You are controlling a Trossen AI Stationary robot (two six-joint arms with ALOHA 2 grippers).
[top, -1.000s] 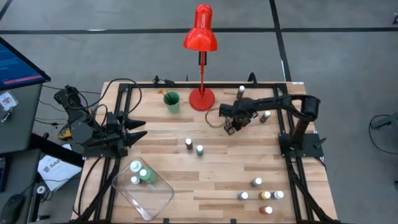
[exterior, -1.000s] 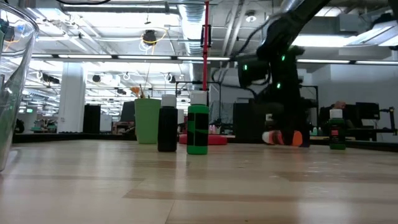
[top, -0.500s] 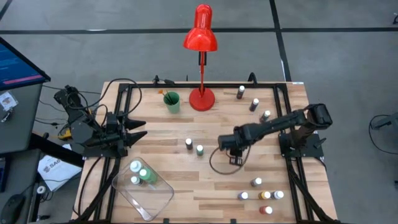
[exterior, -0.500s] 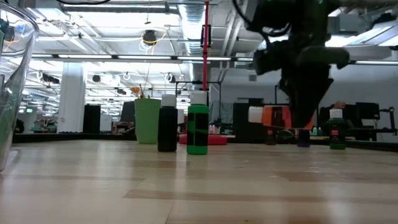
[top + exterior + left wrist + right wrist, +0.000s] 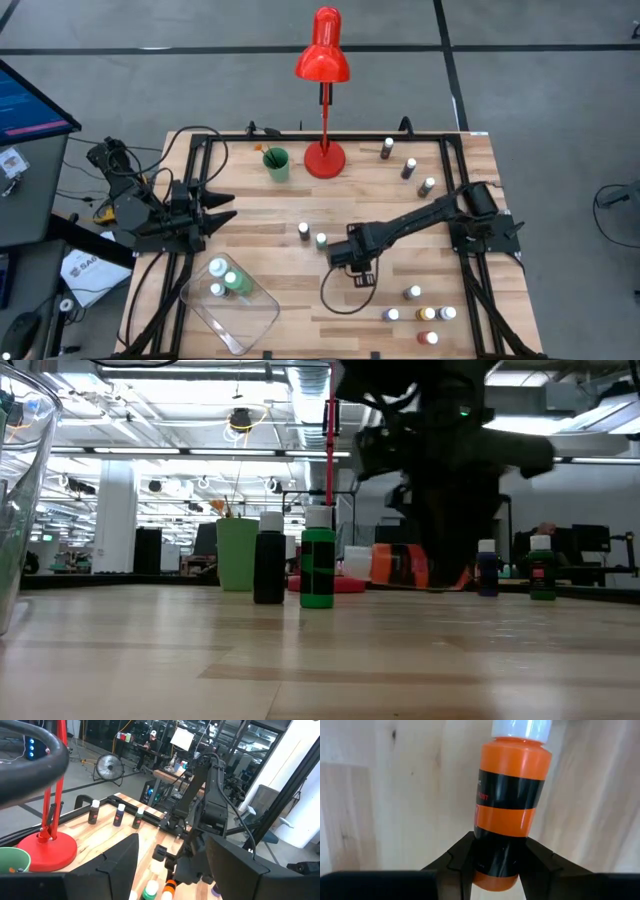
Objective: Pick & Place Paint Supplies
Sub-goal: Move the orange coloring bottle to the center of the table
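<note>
We held a small orange bottle (image 5: 512, 805) in our right gripper (image 5: 345, 256). The fingers (image 5: 457, 857) were clenched around its lower part, close to the bottom, and the white cap (image 5: 522, 729) pointed away from the wrist. The bottle lay sideways in the air, above the middle of the desk (image 5: 400, 205), near the green bottle (image 5: 321, 241) and the dark bottle (image 5: 303, 231) that stood there.

We think the little bottle was light and hard, and its smooth side could slip. A hold around the middle of the body looked safest, not the cap. It did not look easy to break.

The clear tray (image 5: 255, 318) sat at the near left corner with some bottles inside.

Our left gripper (image 5: 222, 212) waited by the left edge with its fingers (image 5: 117, 862) spread apart, holding nothing.
</note>
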